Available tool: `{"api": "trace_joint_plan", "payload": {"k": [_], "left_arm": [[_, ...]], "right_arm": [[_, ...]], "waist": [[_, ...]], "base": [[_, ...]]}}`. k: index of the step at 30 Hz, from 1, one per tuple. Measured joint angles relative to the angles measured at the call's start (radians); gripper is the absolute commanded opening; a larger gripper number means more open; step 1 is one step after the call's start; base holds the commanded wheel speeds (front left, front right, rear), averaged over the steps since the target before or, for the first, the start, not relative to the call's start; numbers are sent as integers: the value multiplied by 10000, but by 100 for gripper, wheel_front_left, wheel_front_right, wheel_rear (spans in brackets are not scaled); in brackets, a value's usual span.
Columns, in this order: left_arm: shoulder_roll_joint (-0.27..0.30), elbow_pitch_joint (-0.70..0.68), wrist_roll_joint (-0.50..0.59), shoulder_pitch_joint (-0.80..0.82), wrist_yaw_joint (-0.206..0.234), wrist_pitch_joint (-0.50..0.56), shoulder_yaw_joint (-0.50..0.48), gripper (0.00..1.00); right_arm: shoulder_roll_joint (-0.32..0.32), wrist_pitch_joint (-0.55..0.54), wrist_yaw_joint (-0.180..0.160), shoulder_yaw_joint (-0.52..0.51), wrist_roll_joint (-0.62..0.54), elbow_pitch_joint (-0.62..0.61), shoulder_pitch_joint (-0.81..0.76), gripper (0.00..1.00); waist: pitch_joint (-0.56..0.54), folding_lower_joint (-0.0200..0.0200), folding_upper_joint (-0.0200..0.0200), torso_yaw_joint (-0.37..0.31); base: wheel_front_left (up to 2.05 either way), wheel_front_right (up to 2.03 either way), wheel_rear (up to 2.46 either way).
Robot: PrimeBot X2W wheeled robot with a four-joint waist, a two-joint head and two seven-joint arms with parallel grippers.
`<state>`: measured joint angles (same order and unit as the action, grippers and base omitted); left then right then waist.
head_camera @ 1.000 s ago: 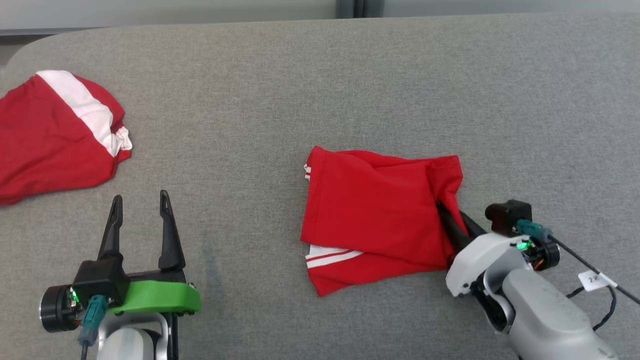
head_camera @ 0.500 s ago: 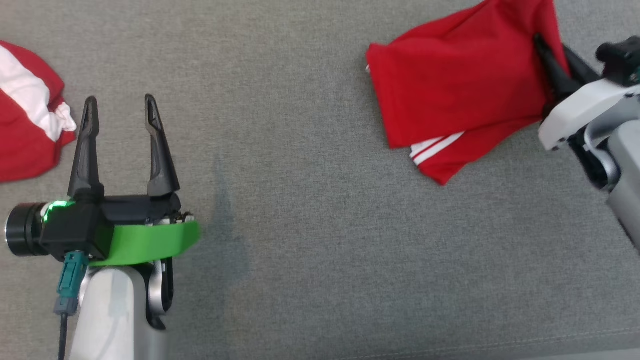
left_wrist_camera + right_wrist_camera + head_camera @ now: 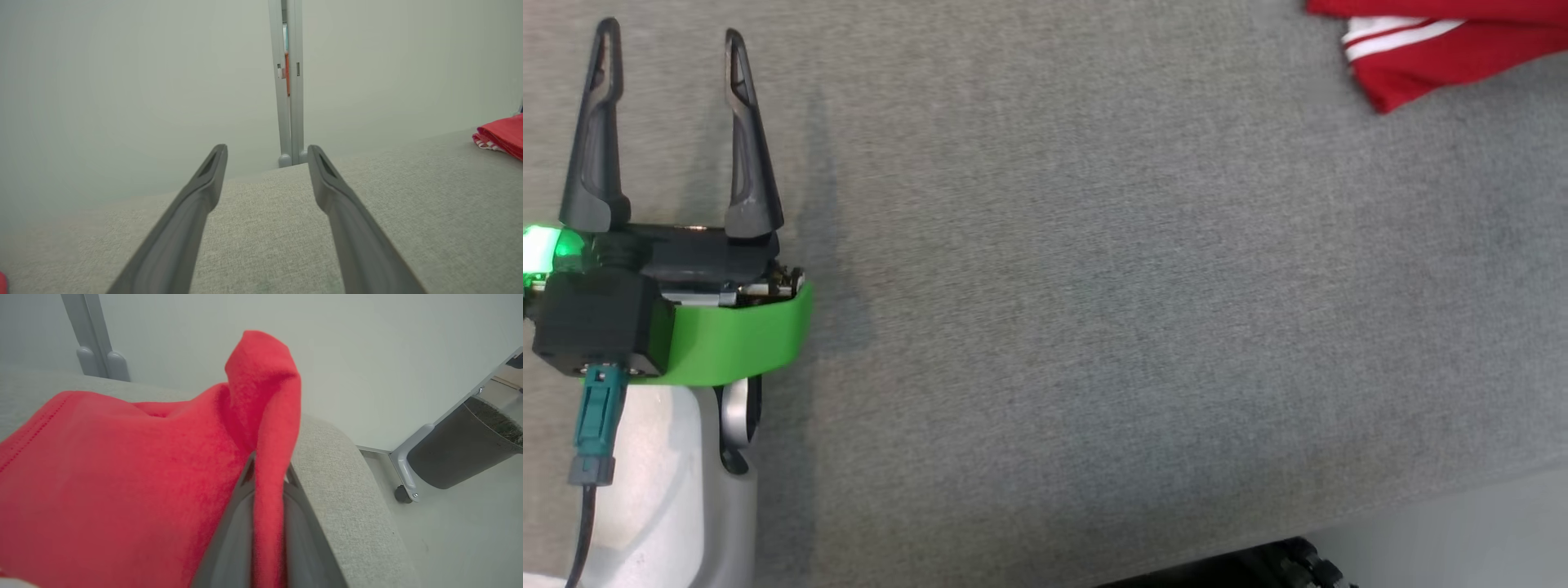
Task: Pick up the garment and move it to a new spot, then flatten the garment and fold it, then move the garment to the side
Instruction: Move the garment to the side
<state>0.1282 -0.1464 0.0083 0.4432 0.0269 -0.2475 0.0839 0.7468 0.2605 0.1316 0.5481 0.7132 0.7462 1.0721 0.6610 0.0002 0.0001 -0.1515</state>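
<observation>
- Well, the left jaws are wide open and hold nothing. Their two dark fingers (image 3: 747, 147) point up the head view at the far left, over the grey surface (image 3: 1094, 286).
- A green band (image 3: 735, 343) goes round the left wrist. A little green light (image 3: 539, 245) glows beside it, and a teal plug (image 3: 596, 408) hangs below.
- The left wrist view shows the same fingers (image 3: 184, 228) standing far apart, with bare grey cloth between them. They do not touch the surface.
- The right jaws are almost closed, and they pinch a fold of the red garment (image 3: 122, 477). The cloth runs down between the two grey fingers (image 3: 229, 547) and sticks up in a floppy peak above their tips.
- The rest of the garment lies on the surface, to the left of those fingers in the right wrist view, near the surface's round corner.
- The head view has a bit of the garment (image 3: 1421, 57) at the top right, with white stripes (image 3: 1396, 33) on it. It is well apart from the left jaws.
- The left wrist view has the garment (image 3: 504, 132) at the far right edge.
- A grey post (image 3: 291, 81) stands against the pale wall (image 3: 122, 81) behind the surface.
- A dark tub (image 3: 461, 457) on a frame with a wheel sits on the pale floor (image 3: 470, 539).
</observation>
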Motion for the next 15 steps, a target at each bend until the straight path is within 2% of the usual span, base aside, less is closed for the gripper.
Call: {"api": "trace_joint_plan", "payload": {"k": [9,15], "left_arm": [[244,-894,148,27,19,330,73,100],[320,-1304,161,22,88,441,86,100]], "right_arm": [[631,-50,0,464,293,826,1489,0],[560,-341,0,941,378,1764,2609,0]], "waist": [[983,0,0,-824],[1353,0,0,-945]], "base": [[0,0,0],[0,0,0]]}}
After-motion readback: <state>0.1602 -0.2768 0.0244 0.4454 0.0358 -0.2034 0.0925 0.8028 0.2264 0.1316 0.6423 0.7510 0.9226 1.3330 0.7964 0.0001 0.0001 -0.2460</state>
